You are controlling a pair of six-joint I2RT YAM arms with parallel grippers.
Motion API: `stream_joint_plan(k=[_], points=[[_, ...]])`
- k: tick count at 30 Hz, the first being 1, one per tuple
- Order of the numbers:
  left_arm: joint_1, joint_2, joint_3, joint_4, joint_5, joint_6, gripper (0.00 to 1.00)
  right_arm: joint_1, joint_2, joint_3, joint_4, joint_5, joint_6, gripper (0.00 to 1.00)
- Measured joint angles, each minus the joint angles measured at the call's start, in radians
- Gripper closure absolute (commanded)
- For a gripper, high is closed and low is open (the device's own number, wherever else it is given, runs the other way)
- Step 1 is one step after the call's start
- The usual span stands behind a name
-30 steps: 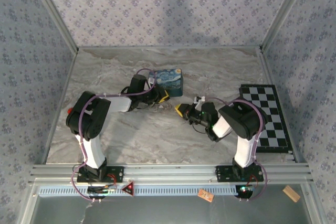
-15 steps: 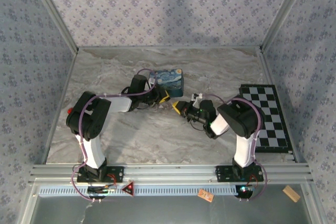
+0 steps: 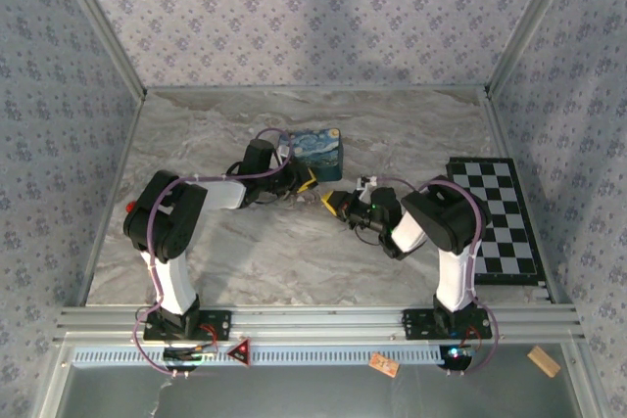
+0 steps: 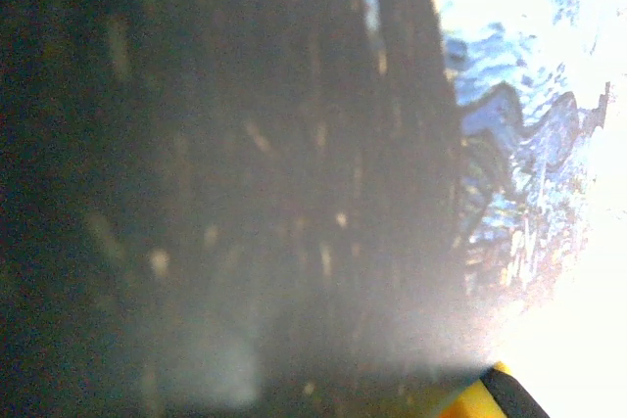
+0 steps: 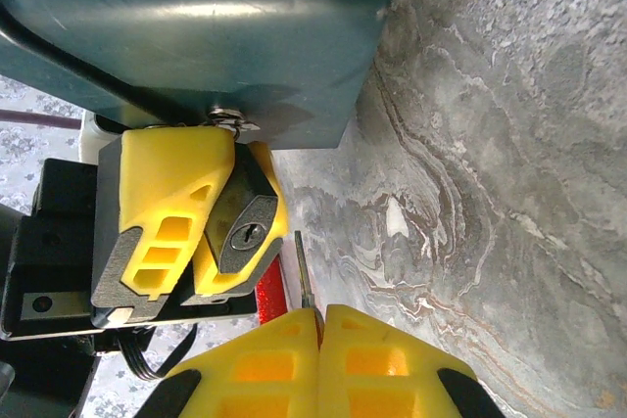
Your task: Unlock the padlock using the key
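At the right claw [image 5: 318, 320], the fingers are pinched tight on the key [image 5: 304, 266], blade sticking out past the tips. The blade sits just beside the padlock [image 5: 245, 227], clear of its keyhole, which faces the right wrist camera. Left claw [image 3: 306, 179] clamps the padlock body between its yellow fingers, right beside the blue box [image 5: 216, 26] on the marble table [image 5: 490, 193].
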Motion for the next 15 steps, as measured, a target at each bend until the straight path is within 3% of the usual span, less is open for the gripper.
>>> stream_joint_plan(k=[15], points=[[-0.007,0.0,0.0,0.01,0.013,-0.002,0.98,0.004,-0.021,0.0,0.003,0.0,-0.016,1.0]])
